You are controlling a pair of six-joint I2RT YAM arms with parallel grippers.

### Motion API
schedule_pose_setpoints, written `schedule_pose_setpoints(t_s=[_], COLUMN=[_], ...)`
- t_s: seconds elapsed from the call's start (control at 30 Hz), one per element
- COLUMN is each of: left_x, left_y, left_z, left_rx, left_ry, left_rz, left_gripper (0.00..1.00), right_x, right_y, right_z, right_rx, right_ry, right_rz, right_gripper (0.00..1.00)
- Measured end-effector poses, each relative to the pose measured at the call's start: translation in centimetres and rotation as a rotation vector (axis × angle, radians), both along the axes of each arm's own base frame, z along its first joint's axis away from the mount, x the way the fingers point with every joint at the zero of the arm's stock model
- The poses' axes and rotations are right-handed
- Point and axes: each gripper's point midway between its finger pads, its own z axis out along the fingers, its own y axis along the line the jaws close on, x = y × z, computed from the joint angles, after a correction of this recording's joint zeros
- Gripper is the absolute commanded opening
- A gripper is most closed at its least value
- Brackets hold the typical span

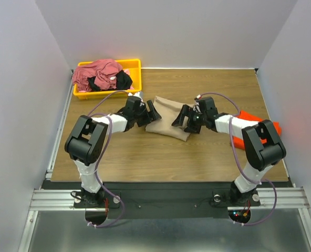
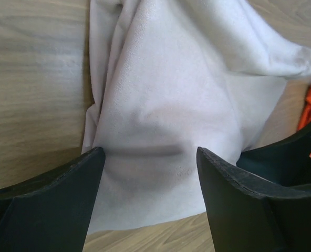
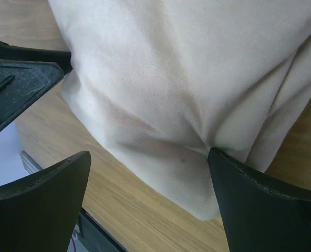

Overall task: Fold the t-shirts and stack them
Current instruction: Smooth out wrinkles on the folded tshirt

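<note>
The tan t-shirt [image 1: 168,125] was shown at the middle of the bench [image 1: 145,157] as a partly folded, creased bundle. It was flanked at opposite edges by the left tool [image 1: 151,113] and the right tool [image 1: 180,118], both spread wide with nothing gripped. Its fold was judged unfinished. An orange-red t-shirt [image 1: 250,123] was seen near the bench's right edge, partly hidden by the right arm; whether it was folded could not be told. No stack was formed. A rose-red t-shirt [image 1: 95,73] and a black t-shirt [image 1: 123,81] were seen crumpled in the yellow bin [image 1: 136,71], not yet folded.
</note>
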Motion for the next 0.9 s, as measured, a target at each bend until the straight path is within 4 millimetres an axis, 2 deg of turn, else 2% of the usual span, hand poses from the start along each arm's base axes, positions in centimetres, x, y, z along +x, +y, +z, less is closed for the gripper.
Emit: schedule_pose_setpoints(t_s=[0.17, 0.27, 0.4, 0.5, 0.6, 0.7, 0.73, 0.8, 0.9], left_x=[-3.1, -6.3, -10.7, -14.3, -16.8, -17.0, -16.8, -15.6, -13.2], left_y=[0.2, 0.2, -0.2, -0.3, 0.3, 1.9, 2.2, 2.9, 2.8], left_z=[-0.1, -0.3, -0.4, -0.3, -0.1, 1.4, 2.5, 4.8, 8.9], left_rx=[-0.069, -0.089, -0.112, -0.113, -0.088, -0.057, -0.056, -0.035, -0.046], left_ry=[-0.028, -0.030, -0.014, 0.014, 0.054, 0.036, 0.011, -0.045, -0.132], left_rz=[-0.020, -0.040, -0.075, -0.101, -0.106, -0.047, -0.027, 0.024, 0.072], left_gripper=[0.84, 0.84, 0.83, 0.84, 0.84, 0.90, 0.91, 0.95, 0.95], right_x=[-2.6, -4.1, -7.3, -10.2, -11.7, -12.1, -12.1, -11.4, -9.8], right_y=[-0.8, -1.3, -2.3, -3.0, -3.4, -3.6, -3.6, -3.4, -3.0], right_z=[-0.6, -0.6, -0.6, -0.1, 0.9, 2.8, 3.3, 5.2, 7.3], right_rx=[0.018, 0.028, 0.040, 0.048, 0.047, 0.052, 0.056, 0.062, 0.068], right_ry=[-0.009, -0.026, -0.029, -0.020, -0.023, -0.057, -0.068, -0.106, -0.149], right_rz=[0.000, 0.000, 0.012, 0.031, 0.045, 0.059, 0.060, 0.054, 0.041], right_gripper=[1.00, 1.00, 1.00, 1.00, 1.00, 1.00, 1.00, 1.00, 1.00])
